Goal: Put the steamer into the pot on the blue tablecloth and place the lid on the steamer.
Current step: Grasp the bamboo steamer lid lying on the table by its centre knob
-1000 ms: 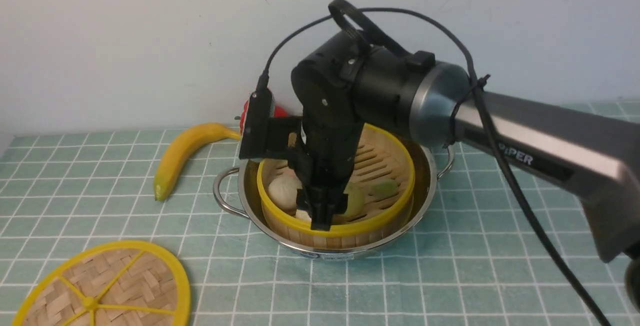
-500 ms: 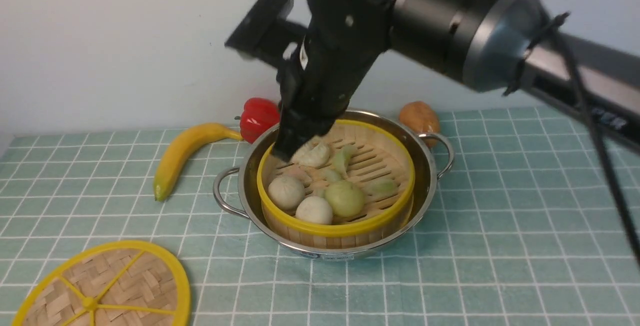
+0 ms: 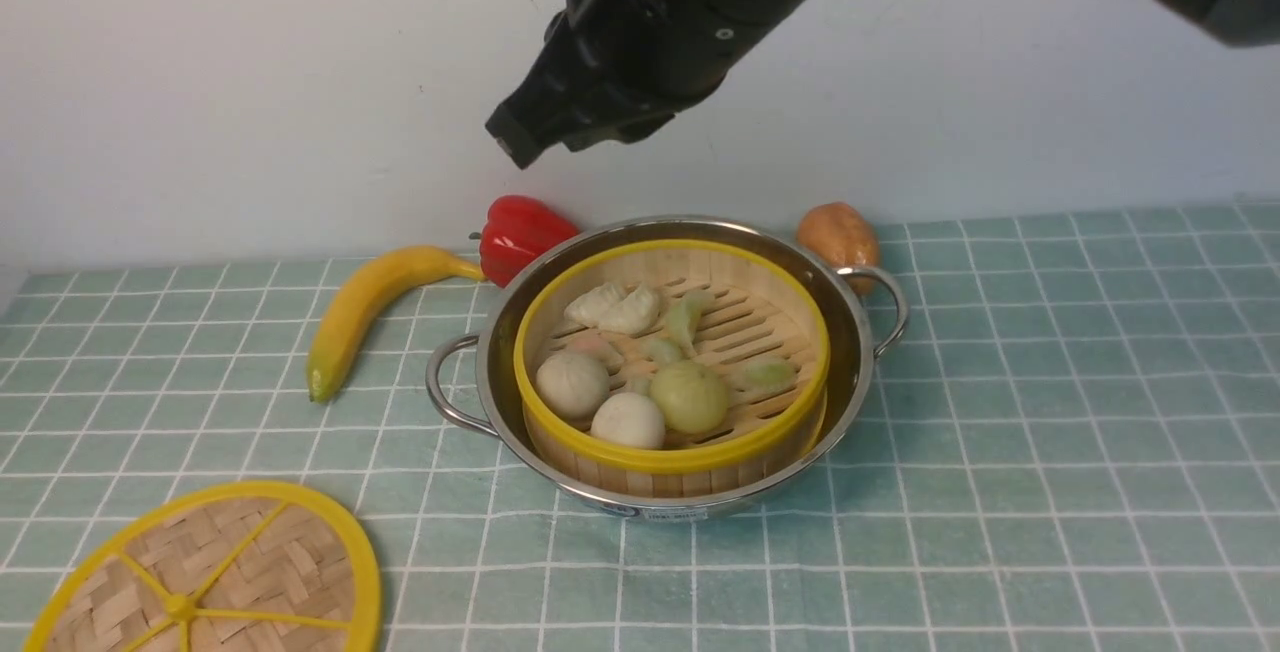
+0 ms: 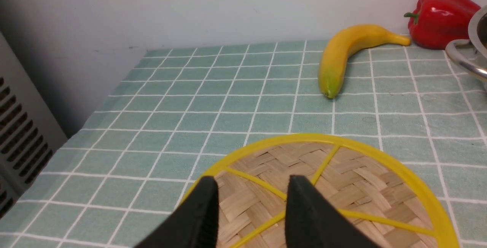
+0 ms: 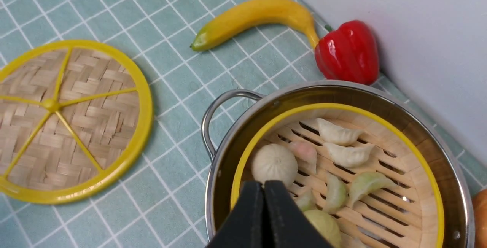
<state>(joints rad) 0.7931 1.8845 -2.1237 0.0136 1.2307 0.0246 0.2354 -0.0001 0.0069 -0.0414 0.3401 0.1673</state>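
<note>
The steamer (image 3: 670, 459), a bamboo basket with a yellow rim holding white and green buns and dumplings, sits inside the shiny pot (image 3: 858, 372) on the blue tablecloth (image 3: 1000, 492). My right gripper (image 3: 512, 144) hangs high above the pot's far left side. In the right wrist view the right gripper (image 5: 264, 187) is shut and holds nothing. The lid (image 3: 230, 562), a flat woven disc with yellow spokes, lies on the cloth at the front left. Just short of the lid (image 4: 365, 191), on its near side, my left gripper (image 4: 251, 187) stands part open, with nothing between its fingers. It is outside the front view.
A banana (image 3: 370, 302) lies left of the pot, and a red pepper (image 3: 520, 232) and a brown potato (image 3: 840, 232) lie behind the pot by the white wall. A grey vented panel (image 4: 19, 134) stands past the cloth's left edge.
My right gripper has lifted off the steamer's front rim, shut, and risen high above the pot. The steamer stays in the pot. The lid has not moved.
</note>
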